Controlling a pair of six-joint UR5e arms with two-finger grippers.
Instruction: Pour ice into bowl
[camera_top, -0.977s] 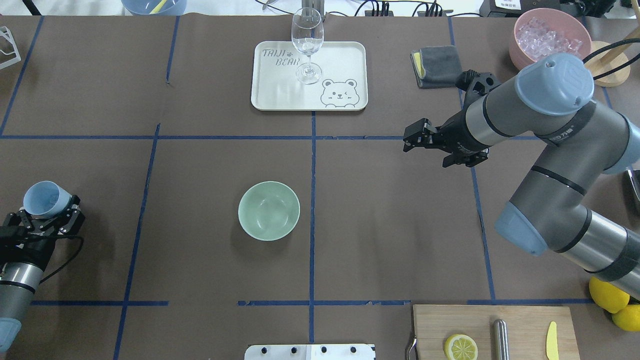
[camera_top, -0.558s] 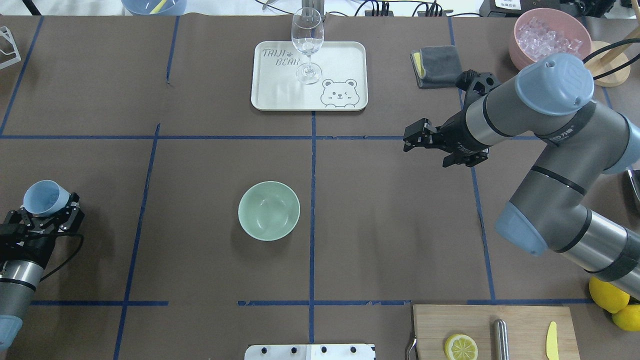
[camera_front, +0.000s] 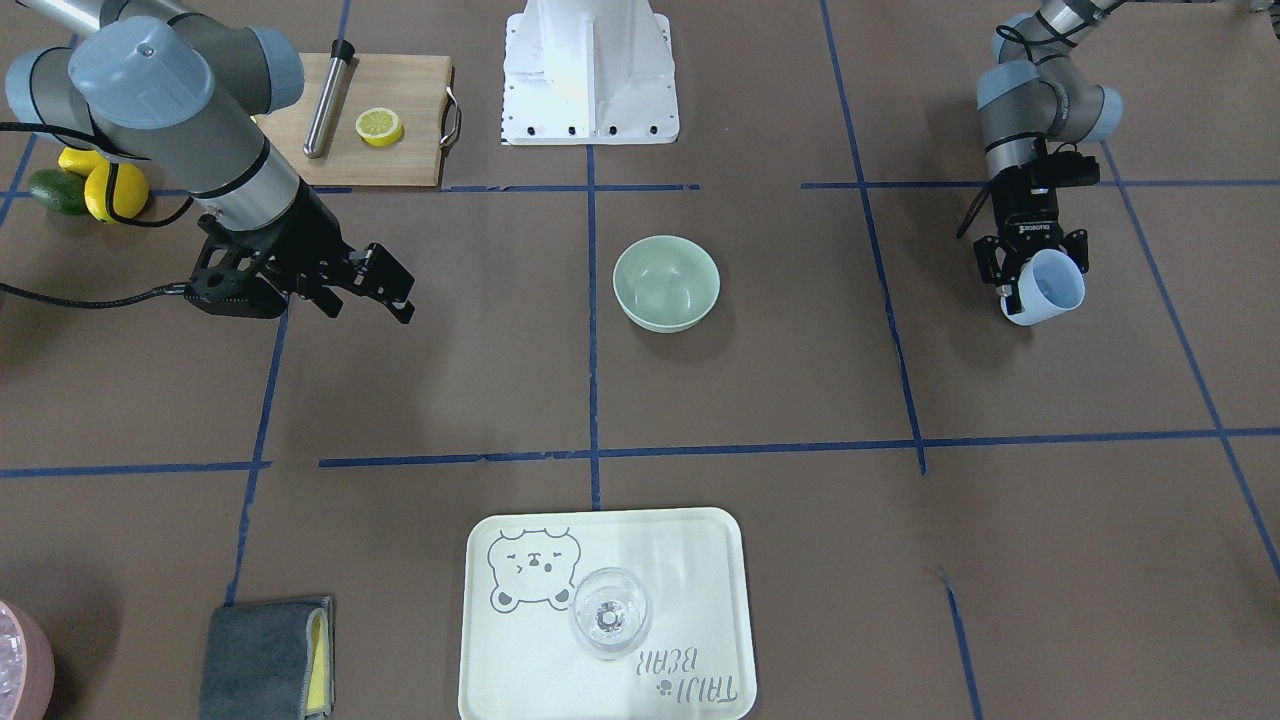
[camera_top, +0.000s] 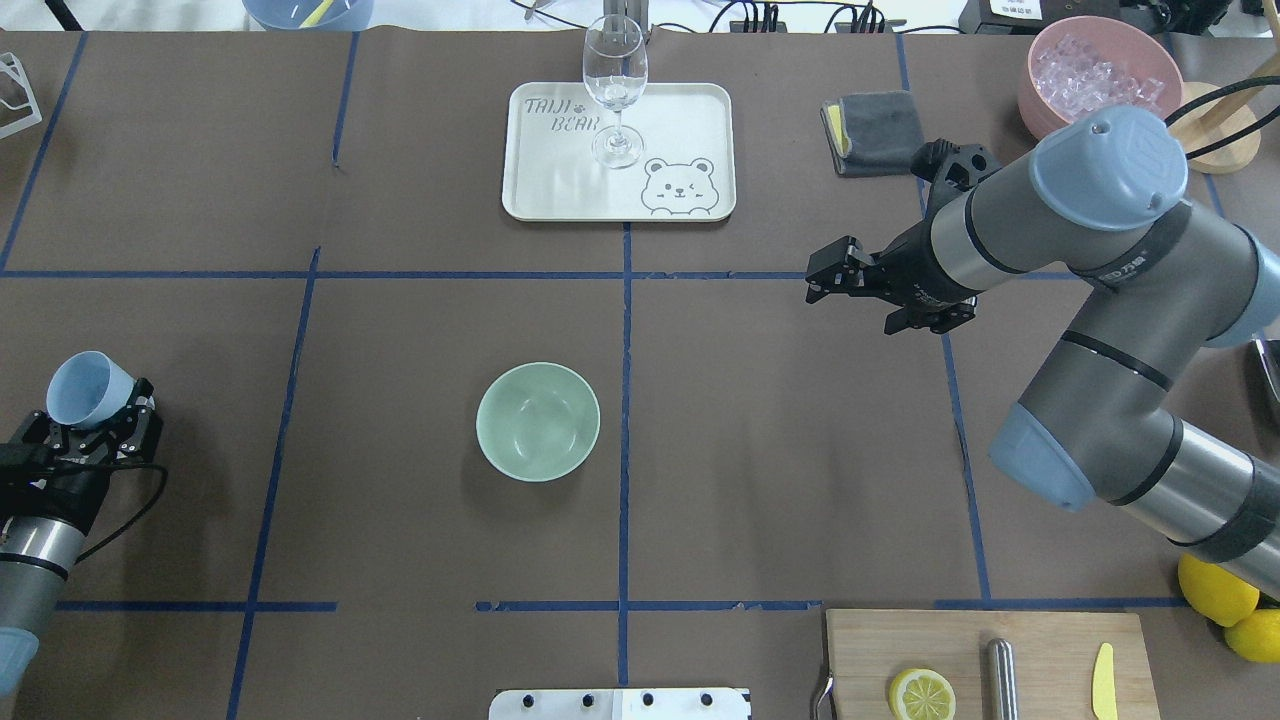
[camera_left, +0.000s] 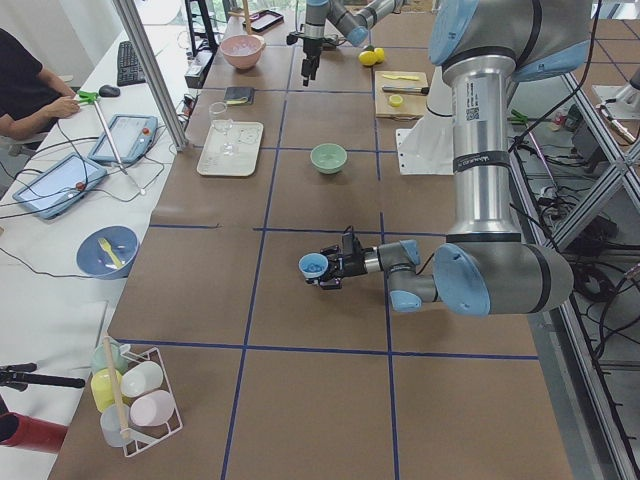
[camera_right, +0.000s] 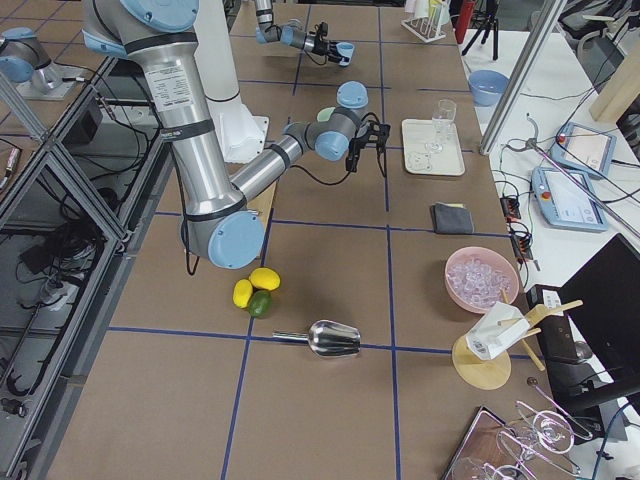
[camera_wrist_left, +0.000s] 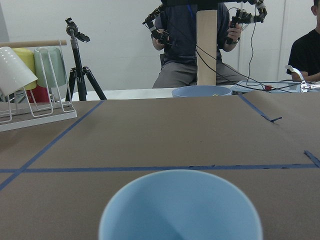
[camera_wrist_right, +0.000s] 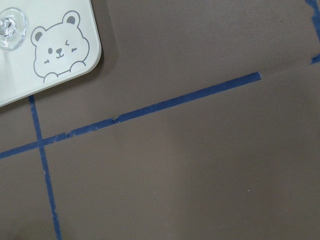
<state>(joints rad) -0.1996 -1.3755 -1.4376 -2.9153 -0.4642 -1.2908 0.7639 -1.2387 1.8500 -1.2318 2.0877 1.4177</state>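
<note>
The pale mint-green bowl (camera_top: 538, 421) stands near the table's middle and looks empty; it also shows in the front view (camera_front: 666, 282). My left gripper (camera_top: 98, 422) is shut on a light blue cup (camera_top: 84, 389), held upright at the table's left edge, well left of the bowl. The left wrist view shows the cup's rim (camera_wrist_left: 180, 205) and no ice inside. The ice is visible in the pink container. My right gripper (camera_top: 822, 278) is open and empty, hovering right of and beyond the bowl.
A white bear tray (camera_top: 560, 180) with a wine glass (camera_top: 615, 90) sits at the far middle. A grey cloth (camera_top: 875, 130) and a pink container (camera_top: 1100, 70) of ice-like pieces are far right. A cutting board (camera_top: 1040, 640) with a lemon slice (camera_top: 921, 693) is near right.
My left gripper has shifted slightly toward the far side with the cup. The right arm and the bowl have not moved.
</note>
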